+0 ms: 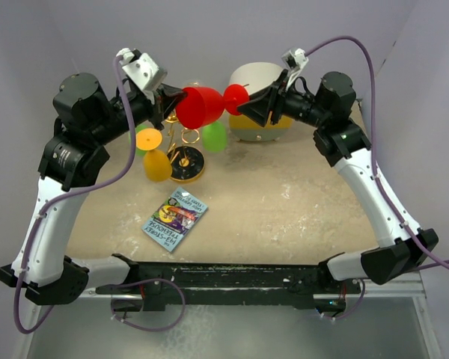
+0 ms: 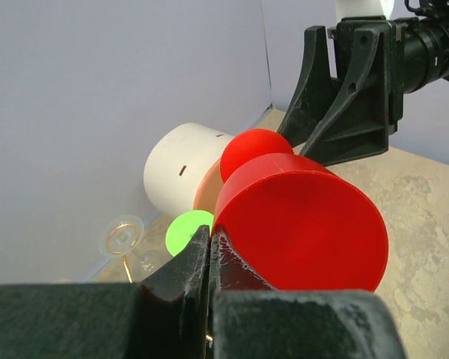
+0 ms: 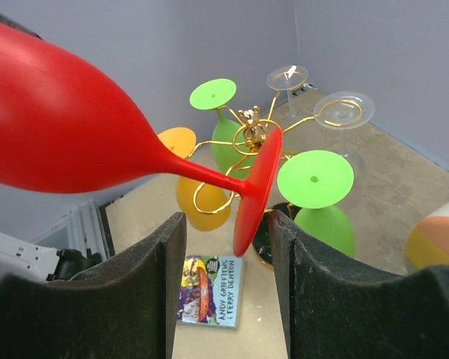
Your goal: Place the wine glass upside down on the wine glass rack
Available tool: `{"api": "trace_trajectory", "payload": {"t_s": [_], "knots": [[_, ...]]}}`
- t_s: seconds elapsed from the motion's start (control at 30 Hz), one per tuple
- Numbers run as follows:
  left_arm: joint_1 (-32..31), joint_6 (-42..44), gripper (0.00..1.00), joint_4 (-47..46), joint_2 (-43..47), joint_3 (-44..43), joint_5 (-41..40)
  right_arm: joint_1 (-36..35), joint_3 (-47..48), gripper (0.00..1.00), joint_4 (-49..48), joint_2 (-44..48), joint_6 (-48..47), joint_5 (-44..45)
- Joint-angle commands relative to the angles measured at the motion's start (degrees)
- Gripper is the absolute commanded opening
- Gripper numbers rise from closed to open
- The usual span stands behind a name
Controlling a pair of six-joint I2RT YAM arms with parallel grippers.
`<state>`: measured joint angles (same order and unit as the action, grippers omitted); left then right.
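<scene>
Left gripper [image 2: 209, 243] clamps the wine glass [image 1: 200, 107] rim above the table's far edge, offering its foot to the spread, empty right gripper [image 3: 227, 224]

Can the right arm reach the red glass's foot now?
Likely yes: the wine glass foot sits between the open fingers of the right gripper, nothing blocking; the left gripper holds the bowl rim.
</scene>
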<state>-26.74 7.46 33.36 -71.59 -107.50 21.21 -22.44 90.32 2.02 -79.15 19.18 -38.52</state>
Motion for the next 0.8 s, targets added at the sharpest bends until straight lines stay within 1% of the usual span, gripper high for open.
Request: {"api": "trace_trajectory", "payload": {"t_s": [0.0, 0.4, 0.77], "knots": [[0.2, -0.9, 0.0, -4.3, 1.5, 0.7, 0.8, -0.2, 2.0, 0.5, -4.5, 0.7, 2.8, 0.2], [0.2, -1.2, 0.0, -5.1, 1.3, 1.9, 1.4, -0.2, -0.2, 0.43, -6.2, 1.5, 5.0, 0.7], [0.2, -0.7, 0.0, -5.2, 1.5, 2.6, 2.3, -0.2, -1.5, 0.4, -6.9, 2.0, 6.2, 1.3]]}}
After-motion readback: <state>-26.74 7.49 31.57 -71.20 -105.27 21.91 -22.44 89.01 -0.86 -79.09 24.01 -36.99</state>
